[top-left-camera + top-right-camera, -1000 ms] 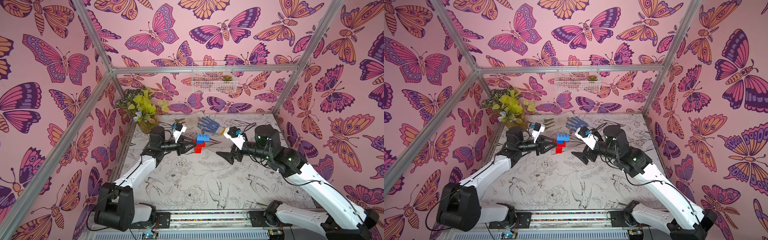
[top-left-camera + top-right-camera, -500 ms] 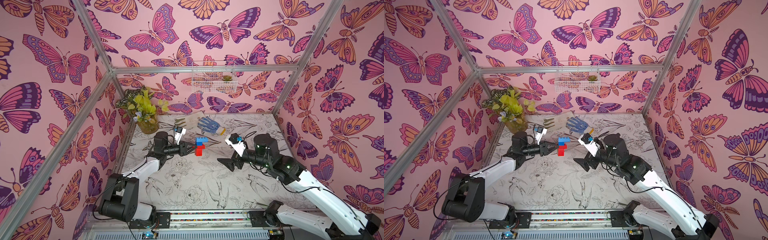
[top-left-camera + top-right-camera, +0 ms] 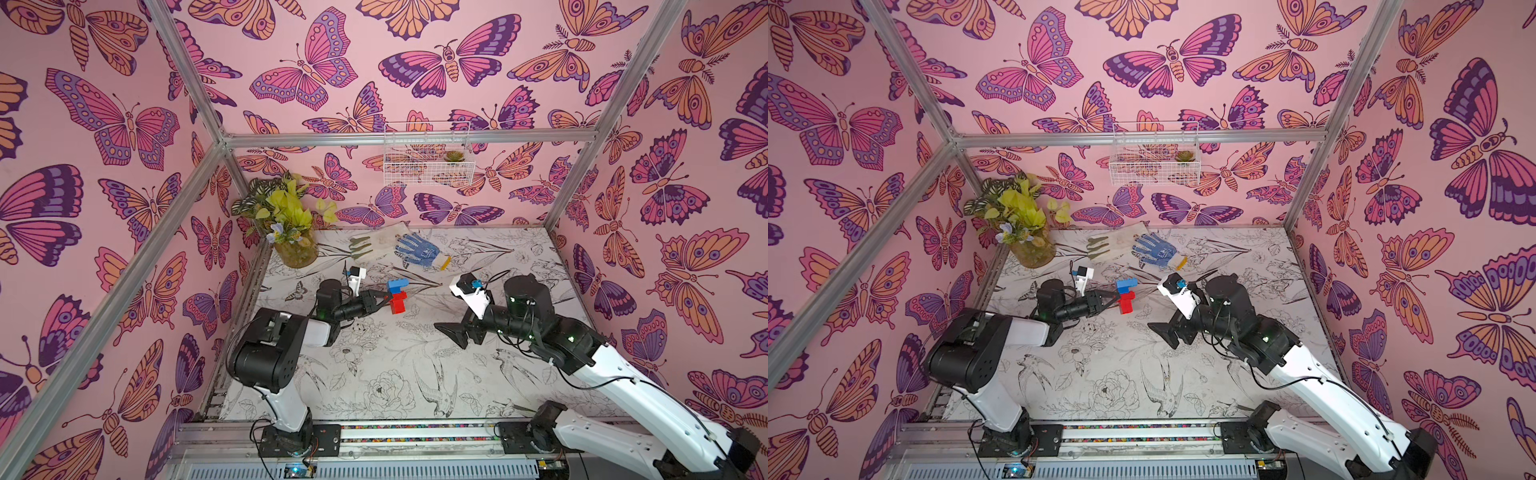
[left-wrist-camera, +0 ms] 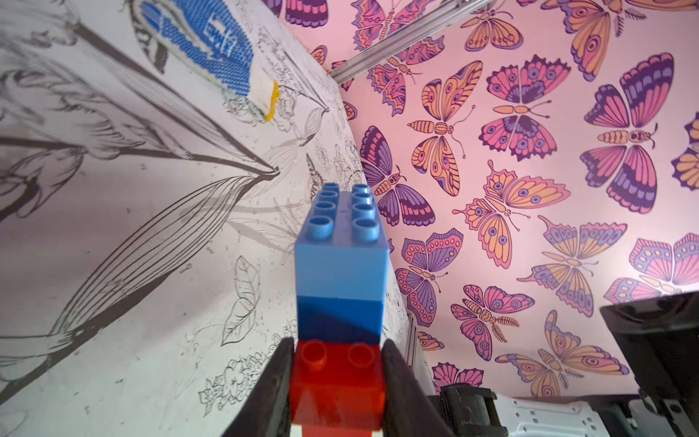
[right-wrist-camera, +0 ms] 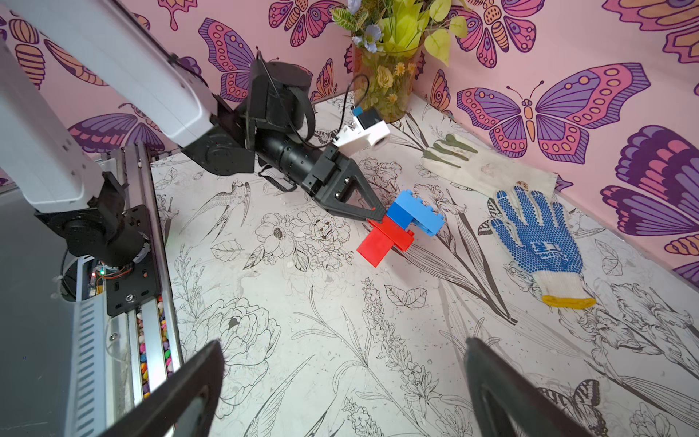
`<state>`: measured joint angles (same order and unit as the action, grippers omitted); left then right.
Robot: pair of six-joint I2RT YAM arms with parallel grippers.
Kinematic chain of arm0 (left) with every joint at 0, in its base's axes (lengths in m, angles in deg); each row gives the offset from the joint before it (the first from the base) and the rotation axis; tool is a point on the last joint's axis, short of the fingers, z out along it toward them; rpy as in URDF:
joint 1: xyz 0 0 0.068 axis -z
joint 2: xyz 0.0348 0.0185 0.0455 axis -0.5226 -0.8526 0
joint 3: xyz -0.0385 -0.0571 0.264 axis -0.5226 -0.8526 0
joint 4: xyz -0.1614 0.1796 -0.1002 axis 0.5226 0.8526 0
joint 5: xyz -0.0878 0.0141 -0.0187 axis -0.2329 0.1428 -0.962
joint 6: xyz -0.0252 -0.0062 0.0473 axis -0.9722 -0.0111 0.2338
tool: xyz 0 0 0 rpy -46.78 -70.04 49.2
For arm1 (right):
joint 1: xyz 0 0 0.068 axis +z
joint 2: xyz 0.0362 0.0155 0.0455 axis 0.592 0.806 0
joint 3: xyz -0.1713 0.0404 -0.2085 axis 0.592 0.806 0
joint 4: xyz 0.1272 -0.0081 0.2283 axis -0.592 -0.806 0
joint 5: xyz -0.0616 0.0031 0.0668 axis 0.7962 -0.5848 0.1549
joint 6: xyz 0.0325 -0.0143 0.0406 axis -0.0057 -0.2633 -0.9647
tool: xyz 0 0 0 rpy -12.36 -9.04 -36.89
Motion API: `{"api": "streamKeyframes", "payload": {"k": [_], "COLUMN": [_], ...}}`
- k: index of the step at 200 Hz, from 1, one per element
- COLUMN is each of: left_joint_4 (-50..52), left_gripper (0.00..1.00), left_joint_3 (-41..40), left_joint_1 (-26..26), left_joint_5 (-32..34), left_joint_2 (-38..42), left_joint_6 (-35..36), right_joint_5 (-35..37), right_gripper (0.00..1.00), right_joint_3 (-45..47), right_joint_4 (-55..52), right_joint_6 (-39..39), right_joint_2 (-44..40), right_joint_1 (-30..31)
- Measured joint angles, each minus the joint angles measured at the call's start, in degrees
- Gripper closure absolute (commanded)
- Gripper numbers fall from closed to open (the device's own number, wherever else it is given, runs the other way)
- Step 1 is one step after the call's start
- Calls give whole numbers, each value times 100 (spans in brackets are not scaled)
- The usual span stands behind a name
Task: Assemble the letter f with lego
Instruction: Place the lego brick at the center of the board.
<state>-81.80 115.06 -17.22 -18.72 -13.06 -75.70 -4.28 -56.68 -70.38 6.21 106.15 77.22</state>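
While left jaws clamp letter f (image 3: 397, 296), right jaws gape empty; blue glove (image 3: 417, 249) beyond

Gloves (image 3: 386, 245) lie behind the letter f (image 3: 397, 296) — vase (image 3: 296, 253) at table's (image 3: 374, 374) far-left corner.

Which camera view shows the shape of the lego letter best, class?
The right wrist view: the letter is seen side-on, so its red and blue parts and the left gripper holding it read clearly. Both top views show the letter small. The left wrist view shows it end-on, hiding the outline.
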Motion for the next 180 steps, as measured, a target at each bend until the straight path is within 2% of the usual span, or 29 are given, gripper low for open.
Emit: {"api": "streamKeyframes", "payload": {"k": [42, 112, 180], "left_joint_4": [-520, -308, -219], "left_gripper": [82, 81, 78], "left_joint_3": [-15, 61, 103], "left_joint_1": [0, 4, 44], "left_joint_5": [26, 44, 50], "left_joint_2": [-446, -472, -841], "left_joint_6": [-424, -428, -459], "right_joint_5": [2, 2, 0], "right_gripper": [1, 1, 1], "right_joint_3": [9, 125, 166], "right_joint_4": [2, 7, 9], "right_joint_6": [-24, -61, -61], "right_joint_2": [-76, -22, 2], "right_joint_1": [0, 0, 0]}}
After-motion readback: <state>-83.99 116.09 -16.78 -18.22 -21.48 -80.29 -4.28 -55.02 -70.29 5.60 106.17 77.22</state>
